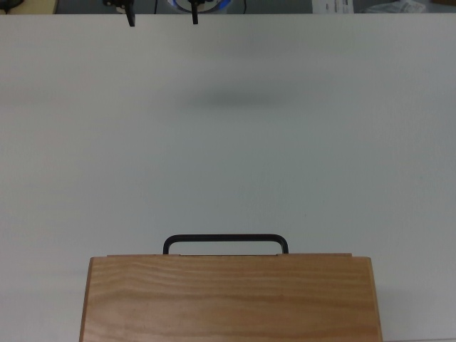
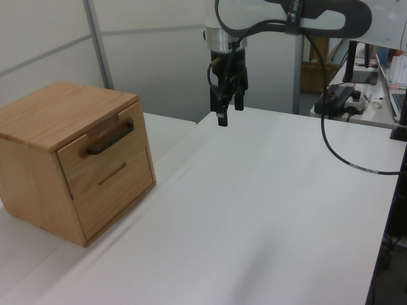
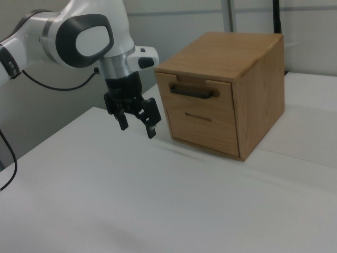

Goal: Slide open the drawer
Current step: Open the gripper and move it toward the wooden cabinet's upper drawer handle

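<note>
With the drawer (image 3: 199,101) shut at the right view's centre, the empty, spread-fingered gripper (image 3: 136,125) at centre-left must reach its handle (image 3: 192,93).

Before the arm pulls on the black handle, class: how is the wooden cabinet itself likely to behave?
The cabinet sits loose on the smooth white table, so it may slide along instead of the drawer opening. It looks like solid wood, so probably stiff and fairly heavy. Its broad base makes tipping unlikely. The handle looks like rigid metal.

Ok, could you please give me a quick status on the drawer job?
Tool open, empty, hanging above table. Drawer shut, handle untouched. Path clear.
</note>
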